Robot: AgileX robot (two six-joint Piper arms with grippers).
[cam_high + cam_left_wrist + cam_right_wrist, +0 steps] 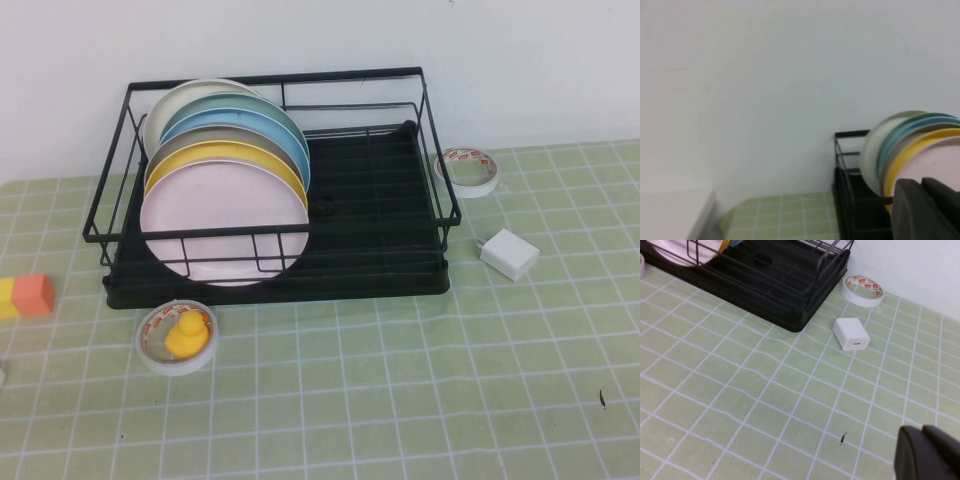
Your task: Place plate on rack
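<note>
Here the pale pink, matte plate stands on edge in the rack, front-most in a row of round plates leaning together at the rack's left end: behind it a yellow plate, then a grey plate, a blue plate and paler ones at the back. Rack is black wire, rectangular, over a slotted black tray base; its right half holds no plates. Bench wears a light green mat with a white grid. Just in front of the rack, a tape roll lies flat with a small yellow rubber duck sitting in its hole. Second tape roll to the rack's right, near the wall; white boxy charger just in front of that. Orange-and-yellow block at far left. Left gripper shows only as a dark bulk beside the plate stack in its wrist view; right gripper hangs over bare mat, well apart from the charger. Both grippers' jaws stand shut, on nothing.
</note>
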